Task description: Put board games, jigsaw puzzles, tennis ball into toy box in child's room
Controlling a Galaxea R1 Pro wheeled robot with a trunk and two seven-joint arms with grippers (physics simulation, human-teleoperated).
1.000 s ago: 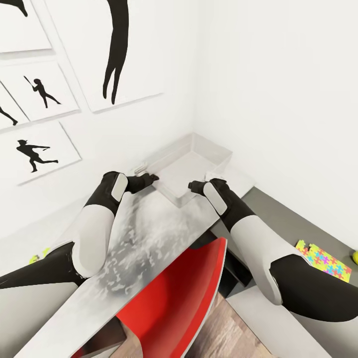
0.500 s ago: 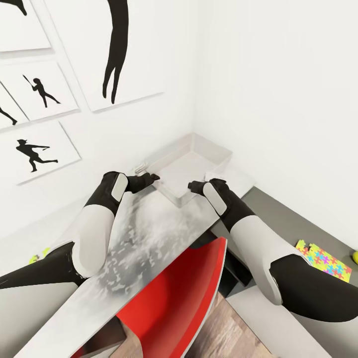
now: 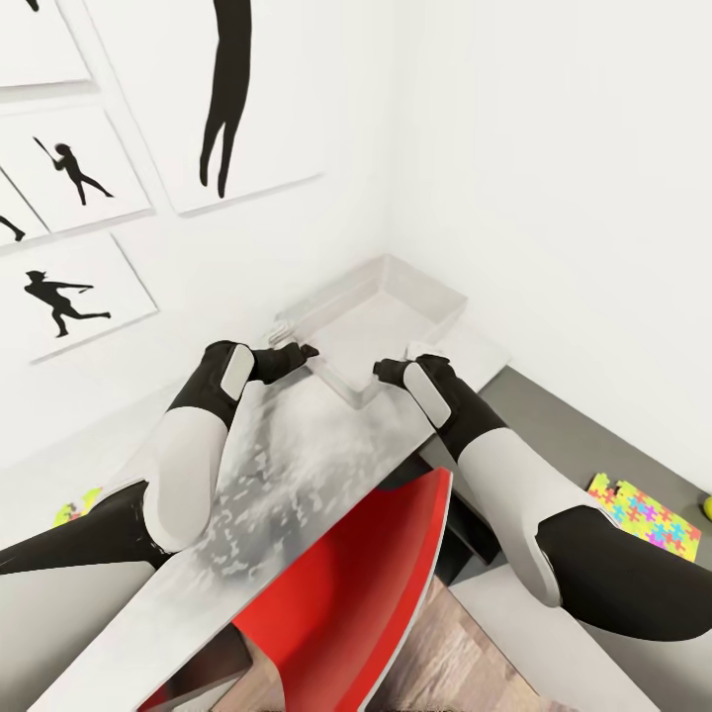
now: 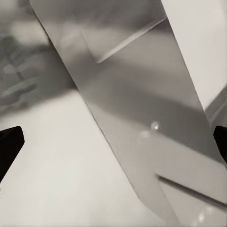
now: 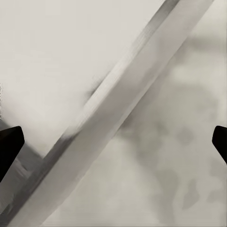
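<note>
The light grey toy box (image 3: 427,305) stands in the wall corner on the pale table (image 3: 297,465). My left gripper (image 3: 303,351) is at the box's near left rim. My right gripper (image 3: 380,371) is at its near right rim. In the left wrist view the left gripper (image 4: 113,144) is open, with the toy box wall (image 4: 142,118) crossing between its fingertips. The right gripper (image 5: 113,142) is also open, over the toy box rim (image 5: 109,113). One jigsaw puzzle (image 3: 645,515) and the tennis ball (image 3: 706,507) lie on the dark lower section. Another jigsaw puzzle (image 3: 77,507) peeks out at the far left.
A red chair (image 3: 346,593) stands close in front of the table between my arms. White walls with black baseball silhouettes (image 3: 59,297) close off the far side. The dark grey lower desk section (image 3: 564,425) runs to the right. Wood floor (image 3: 465,663) shows below.
The whole view has shifted slightly: the wall pictures and the box's far rim sit a little higher. Both grippers stay at the box's near rim.
</note>
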